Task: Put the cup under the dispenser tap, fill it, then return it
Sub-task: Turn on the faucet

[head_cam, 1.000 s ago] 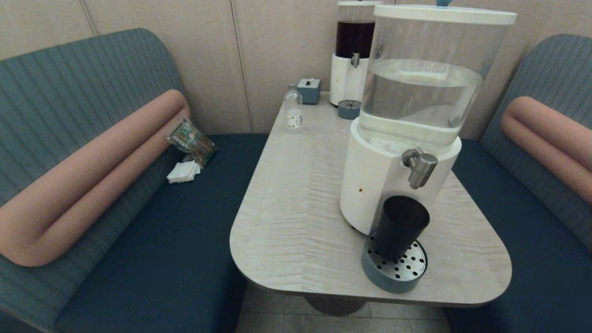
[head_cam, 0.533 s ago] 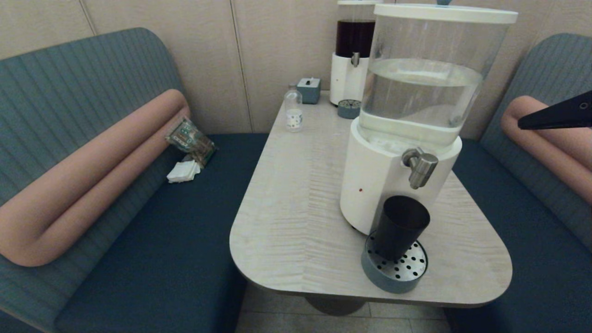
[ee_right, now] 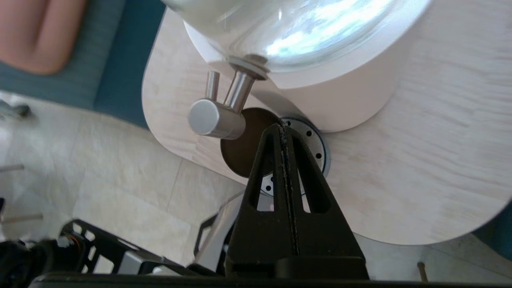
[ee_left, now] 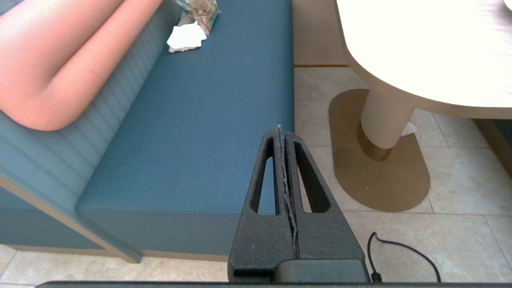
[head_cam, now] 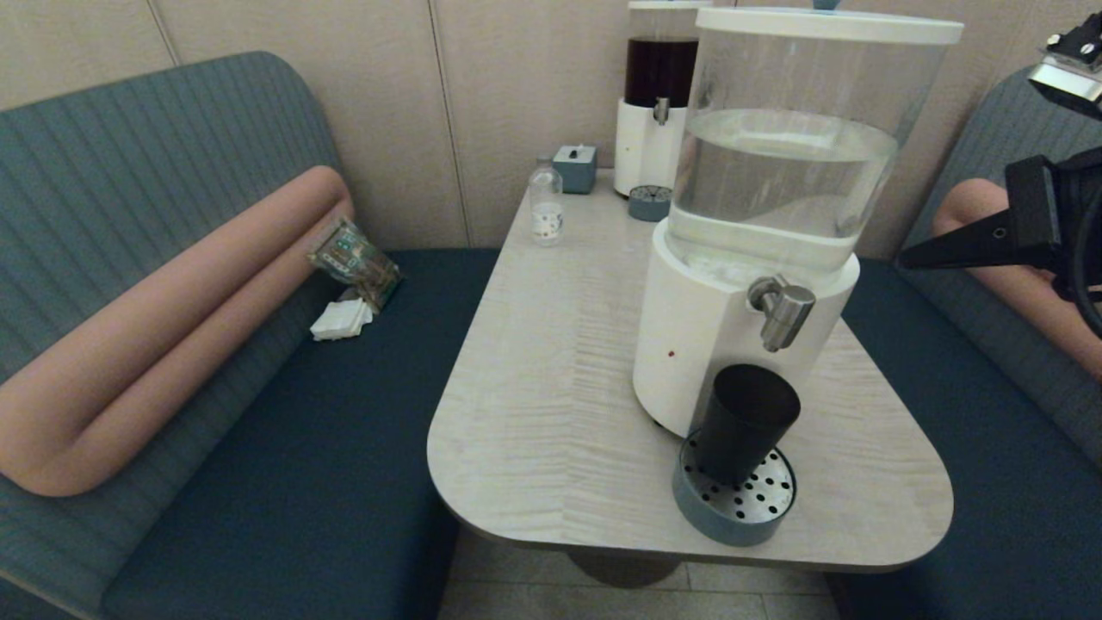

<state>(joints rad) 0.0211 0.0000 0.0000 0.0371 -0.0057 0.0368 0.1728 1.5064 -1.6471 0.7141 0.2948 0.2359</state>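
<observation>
The black cup (head_cam: 744, 422) stands upright on the round perforated drip tray (head_cam: 740, 508), directly below the brushed-steel dispenser tap (head_cam: 782, 310) of the big white-based dispenser (head_cam: 758, 215). From the right wrist view the cup (ee_right: 244, 148) shows as a dark open mouth under the tap (ee_right: 218, 116). My right gripper (head_cam: 904, 258) hangs shut in the air to the right of the dispenser, above tap height and apart from it; its tips (ee_right: 283, 128) hold nothing. My left gripper (ee_left: 282, 130) is shut and parked low over the bench and floor.
A slimmer dark-liquid dispenser (head_cam: 659, 95) with its own small tray, a clear bottle (head_cam: 546, 207) and a small blue box (head_cam: 575, 168) stand at the table's far end. Benches with pink bolsters flank the table (head_cam: 551, 387). A packet and napkin (head_cam: 349, 284) lie on the left bench.
My right gripper has come in from the right edge of the head view, moving left toward the dispenser. The cup has stayed in place under the tap.
</observation>
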